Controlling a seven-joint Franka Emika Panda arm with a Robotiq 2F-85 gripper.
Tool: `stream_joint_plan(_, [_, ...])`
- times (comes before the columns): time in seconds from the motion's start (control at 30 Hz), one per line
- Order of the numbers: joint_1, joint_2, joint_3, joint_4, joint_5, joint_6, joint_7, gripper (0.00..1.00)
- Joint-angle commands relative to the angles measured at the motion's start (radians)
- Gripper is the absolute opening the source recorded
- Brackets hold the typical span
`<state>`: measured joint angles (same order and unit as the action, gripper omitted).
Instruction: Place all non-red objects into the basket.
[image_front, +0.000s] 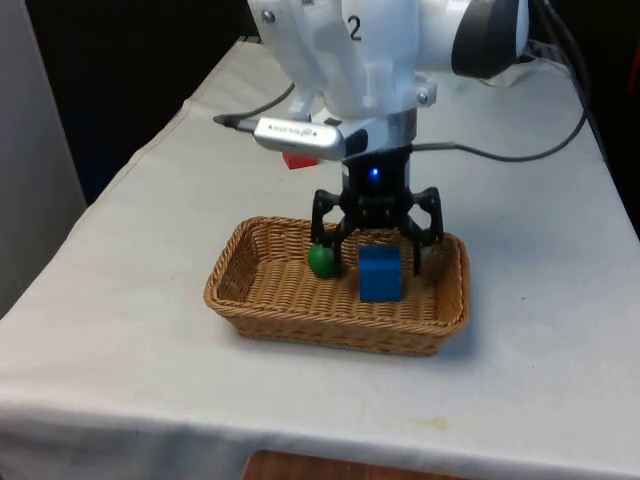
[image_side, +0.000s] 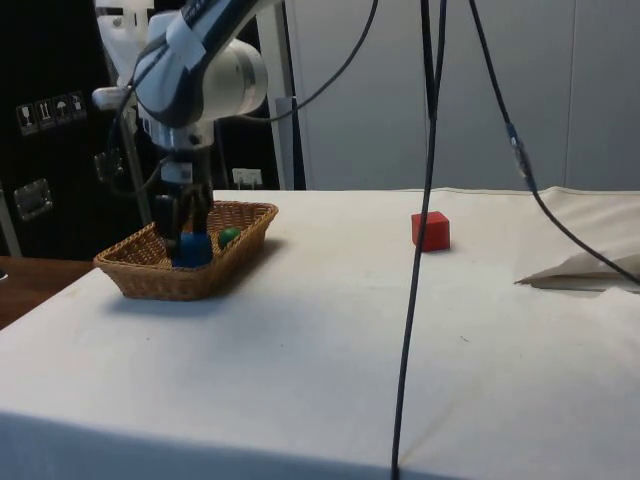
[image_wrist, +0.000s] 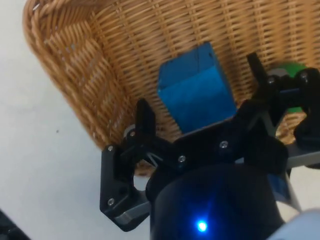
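Taking the front view from its left: one wicker basket (image_front: 240, 290) sits on the white table (image_front: 120, 300), and inside it one green ball (image_front: 321, 261) lies near the far wall, just beside one blue cube (image_front: 379, 274) standing on the basket floor. My fingers (image_front: 377, 252) hang spread apart over the basket, one tip dipping next to the ball and the other behind the cube's far right corner, gripping nothing; the cube stands free between them. Beyond the basket, partly hidden behind my wrist, one red cube (image_front: 296, 160) rests on the table, well apart from the basket. Two black cables cross the far cloth. In the side view the red cube (image_side: 430, 230) stands alone in the open, with a cable hanging in front
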<state>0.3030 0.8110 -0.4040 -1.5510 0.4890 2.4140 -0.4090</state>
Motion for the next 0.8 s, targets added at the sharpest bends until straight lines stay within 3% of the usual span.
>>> stream_joint_plan(0.0, [0.01, -0.023, -0.009, -0.019, -0.005, -0.006, 0.01, 1.0])
stream_joint_plan(0.03, [0.011, -0.03, -0.01, -0.024, -0.006, -0.008, 0.012, 1.0])
stream_joint_plan(0.07, [0.001, -0.021, -0.002, -0.01, -0.002, -0.012, 0.004, 1.0])
stream_joint_plan(0.1, [0.011, -0.04, -0.011, -0.03, -0.007, -0.013, 0.014, 1.0])
stream_joint_plan(0.3, [0.013, -0.111, -0.014, -0.08, -0.018, -0.025, 0.027, 1.0])
stream_joint_plan(0.33, [0.004, -0.097, -0.003, -0.069, -0.009, -0.019, 0.015, 1.0])
stream_joint_plan(0.37, [0.013, -0.121, -0.015, -0.087, -0.019, -0.027, 0.028, 1.0])
stream_joint_plan(0.4, [0.014, -0.13, -0.015, -0.093, -0.019, -0.028, 0.029, 1.0])
stream_joint_plan(0.57, [0.015, -0.184, -0.023, -0.122, -0.026, -0.046, 0.037, 1.0])
stream_joint_plan(0.6, [0.006, -0.171, -0.012, -0.112, -0.015, -0.041, 0.024, 1.0])
stream_joint_plan(0.63, [0.015, -0.193, -0.024, -0.128, -0.028, -0.049, 0.038, 1.0])
stream_joint_plan(0.77, [0.015, -0.238, -0.031, -0.155, -0.036, -0.061, 0.039, 1.0])
